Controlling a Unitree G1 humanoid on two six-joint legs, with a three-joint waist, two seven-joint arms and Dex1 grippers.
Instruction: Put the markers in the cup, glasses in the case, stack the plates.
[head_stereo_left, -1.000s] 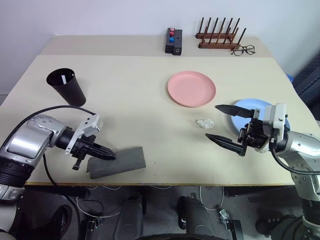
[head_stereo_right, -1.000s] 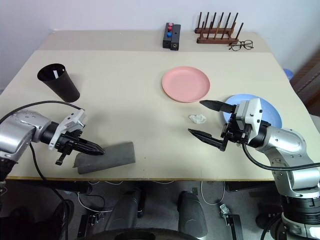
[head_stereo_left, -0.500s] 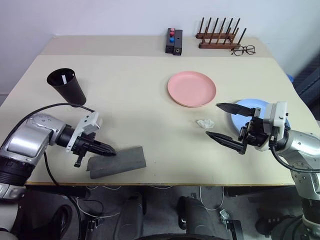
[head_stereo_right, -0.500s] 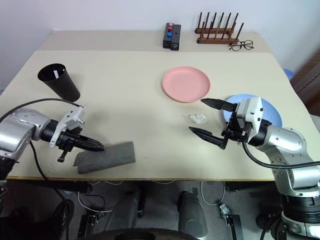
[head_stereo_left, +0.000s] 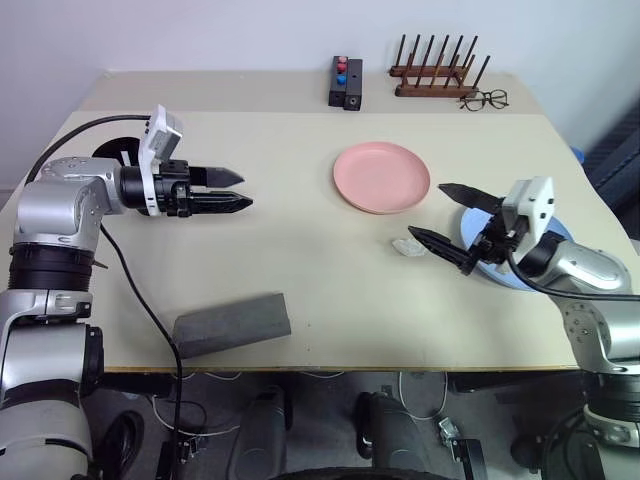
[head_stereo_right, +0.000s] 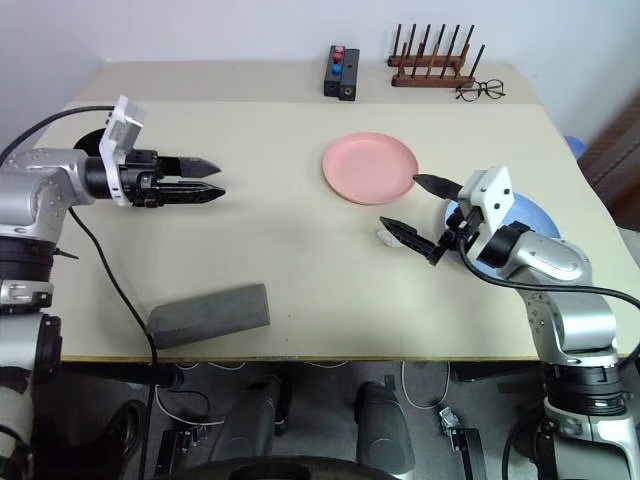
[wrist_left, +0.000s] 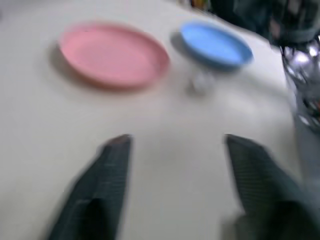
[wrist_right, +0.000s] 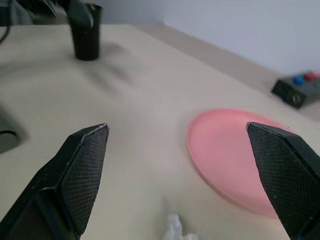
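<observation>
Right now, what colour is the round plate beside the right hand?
Light blue plate; clearest in the left wrist view.

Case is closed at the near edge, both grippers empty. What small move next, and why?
Probably ease the right gripper back onto the near rim of the blue plate. Its jaws are open and empty over the table, right beside that plate, and the pink plate lies apart, so the stacking is not yet done.

The table (head_stereo_left: 300, 250) is viewed downward from the head; low wrist views share the pink plate (wrist_right: 235, 155).
</observation>
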